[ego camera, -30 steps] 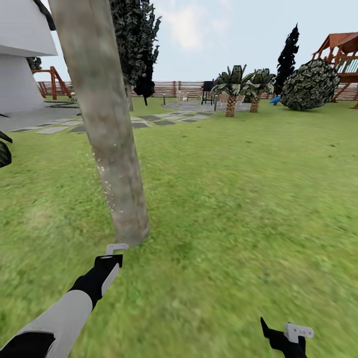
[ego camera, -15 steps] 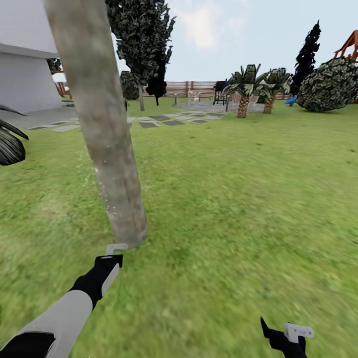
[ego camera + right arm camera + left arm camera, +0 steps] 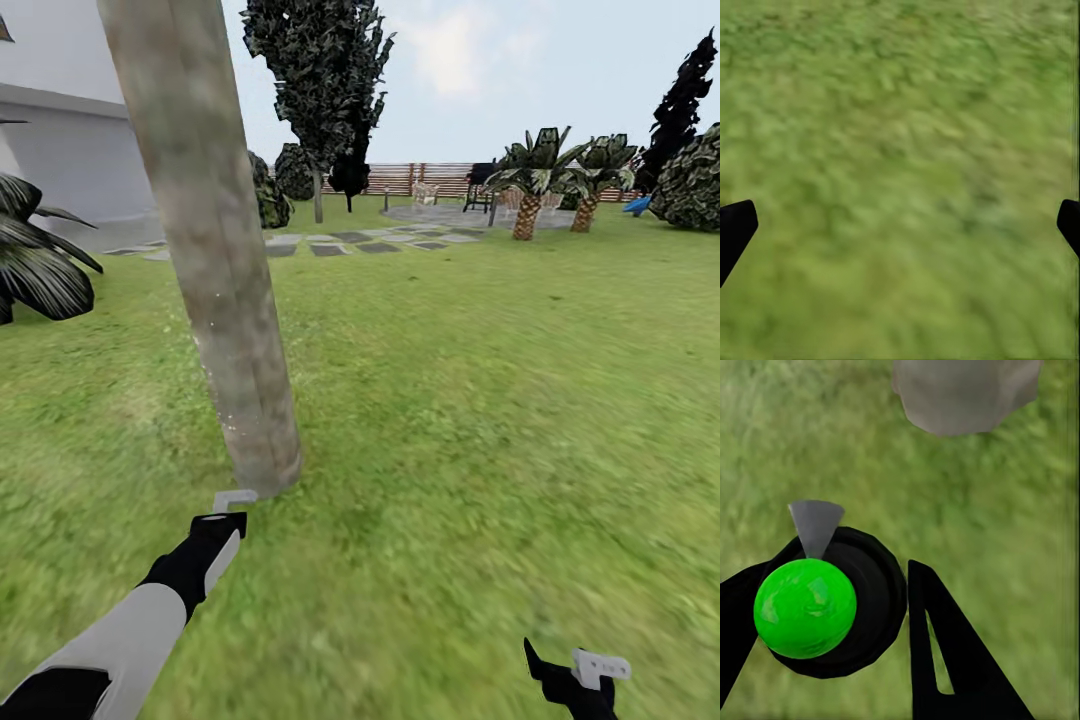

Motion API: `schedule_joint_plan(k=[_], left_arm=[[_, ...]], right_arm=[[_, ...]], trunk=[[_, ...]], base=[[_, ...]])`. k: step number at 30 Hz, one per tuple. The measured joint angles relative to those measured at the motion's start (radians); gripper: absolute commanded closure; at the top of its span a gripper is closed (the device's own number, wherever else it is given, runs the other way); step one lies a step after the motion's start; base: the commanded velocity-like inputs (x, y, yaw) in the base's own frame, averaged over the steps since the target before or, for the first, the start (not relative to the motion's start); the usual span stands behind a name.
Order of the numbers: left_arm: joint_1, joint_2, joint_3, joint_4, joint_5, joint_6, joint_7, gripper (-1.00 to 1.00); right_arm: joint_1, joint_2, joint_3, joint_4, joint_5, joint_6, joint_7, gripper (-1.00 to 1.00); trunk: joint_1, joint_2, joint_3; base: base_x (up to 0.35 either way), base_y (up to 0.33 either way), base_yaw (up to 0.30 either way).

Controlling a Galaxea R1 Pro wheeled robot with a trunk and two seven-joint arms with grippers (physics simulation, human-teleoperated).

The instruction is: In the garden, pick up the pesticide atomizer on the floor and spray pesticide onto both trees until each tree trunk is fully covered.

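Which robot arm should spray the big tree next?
Left. Its gripper holds the pesticide atomizer beside the tree trunk. The right gripper is open over grass.

Green lawn (image 3: 480, 400) runs back to grey stepping stones (image 3: 350, 243), a brown slat fence (image 3: 430, 178), 2 short palms (image 3: 555, 185) and a white house (image 3: 70, 150) under pale sky.

The thick pale grey-beige mottled tree trunk (image 3: 215, 260) rises from the blurry green grass lawn (image 3: 480, 400) at the left, just beyond the left tool (image 3: 228, 510). The right tool (image 3: 585, 675) hangs over the lawn at the near right. Grey stepping stones (image 3: 350, 243), short palms (image 3: 540, 190) and a brown slatted wooden fence (image 3: 420, 178) lie far behind; the white house (image 3: 70, 140) stands behind the trunk's left.
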Motion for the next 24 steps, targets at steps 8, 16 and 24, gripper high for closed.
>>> schedule_joint_plan(k=[8,16,24], left_arm=[[0.001,-0.001,0.0,0.0,0.0,0.0,0.0,1.0],[0.0,0.0,0.0,0.001,0.0,0.0,0.0,1.0],[0.001,0.0,0.0,0.001,0.0,0.0,0.0,1.0]], right_arm=[[0.0,0.0,0.001,0.0,0.0,0.0,0.0,-1.0],[0.0,0.0,0.001,0.001,0.0,0.0,0.0,-1.0],[0.0,0.0,0.001,0.002,0.0,0.0,0.0,-1.0]], trunk=[[0.0,0.0,0.0],[0.0,0.0,0.0],[0.0,0.0,0.0]], base=[[0.122,-0.277,0.054],[0.111,-0.277,0.268],[0.046,-0.277,0.277]])
